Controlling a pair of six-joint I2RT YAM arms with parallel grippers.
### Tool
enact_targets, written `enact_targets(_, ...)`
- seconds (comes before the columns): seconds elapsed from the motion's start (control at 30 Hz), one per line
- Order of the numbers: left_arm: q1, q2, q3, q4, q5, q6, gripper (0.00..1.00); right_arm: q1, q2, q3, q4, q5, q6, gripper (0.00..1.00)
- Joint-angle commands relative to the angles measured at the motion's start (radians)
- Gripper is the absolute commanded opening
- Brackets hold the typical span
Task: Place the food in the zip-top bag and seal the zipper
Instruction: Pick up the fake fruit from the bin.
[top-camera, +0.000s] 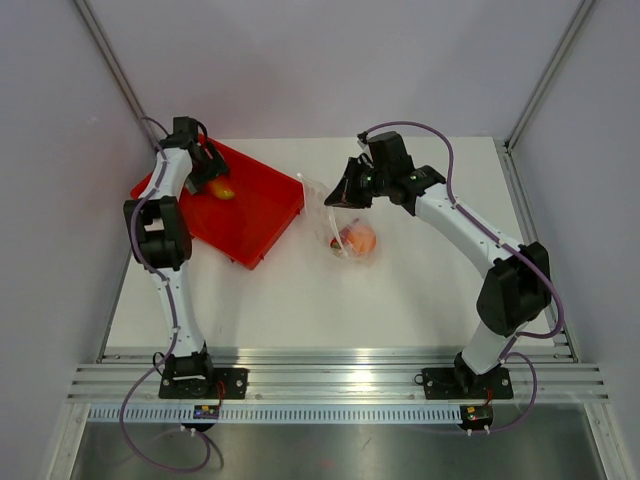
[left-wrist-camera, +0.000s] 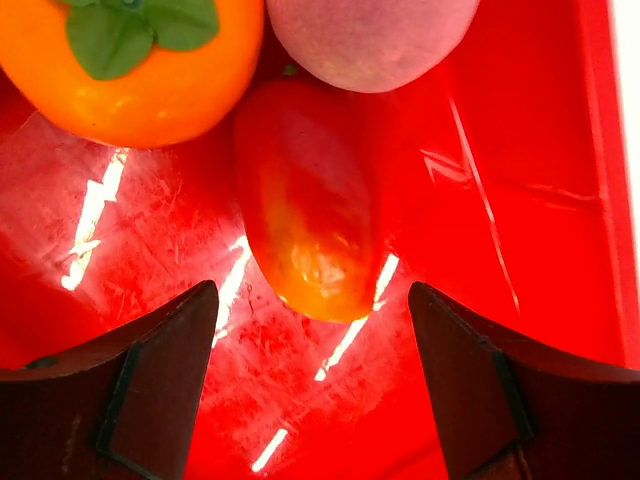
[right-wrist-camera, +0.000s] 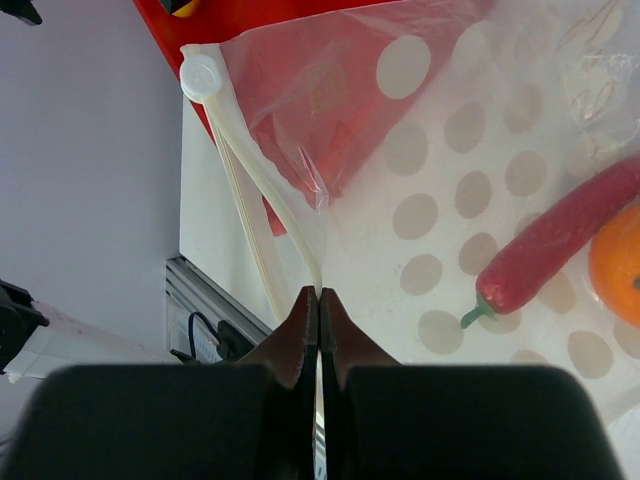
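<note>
My left gripper (left-wrist-camera: 310, 288) stands open low over the red tray's floor. A red-orange oval food piece (left-wrist-camera: 310, 200) lies just ahead of its fingertips, with nothing between the fingers. Beyond that piece sit an orange ball with green leaves (left-wrist-camera: 140, 70) and a pale pink ball (left-wrist-camera: 370, 40). From above, the left gripper (top-camera: 207, 168) hovers over the tray's far end beside a yellowish piece (top-camera: 222, 190). My right gripper (right-wrist-camera: 319, 292) is shut on the mouth edge of the zip-top bag (right-wrist-camera: 450, 200), by the pale zipper (right-wrist-camera: 250, 190). Inside the bag (top-camera: 345, 225) lie a red chili (right-wrist-camera: 560, 235) and an orange ball (right-wrist-camera: 620, 265).
The red tray (top-camera: 255, 215) lies slanted at the table's left, its right corner close to the bag. An aluminium rail (top-camera: 340, 375) runs along the near edge by the arm bases. Grey walls close in the back and both sides.
</note>
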Motion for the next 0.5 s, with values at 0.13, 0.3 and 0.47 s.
enact_targets(0.13,0.008,0.061,0.081,0.020,-0.043,0.027,0.77,0.010,0.006,0.059,-0.012,0.017,-0.020,0.00)
enact_targets(0.3,0.006,0.126,0.145,0.014,-0.055,0.040,0.76,0.011,0.018,0.077,-0.022,0.012,-0.025,0.00)
enact_targets(0.47,0.006,0.175,0.157,0.000,-0.040,0.040,0.68,0.011,0.028,0.077,-0.018,0.007,-0.017,0.00)
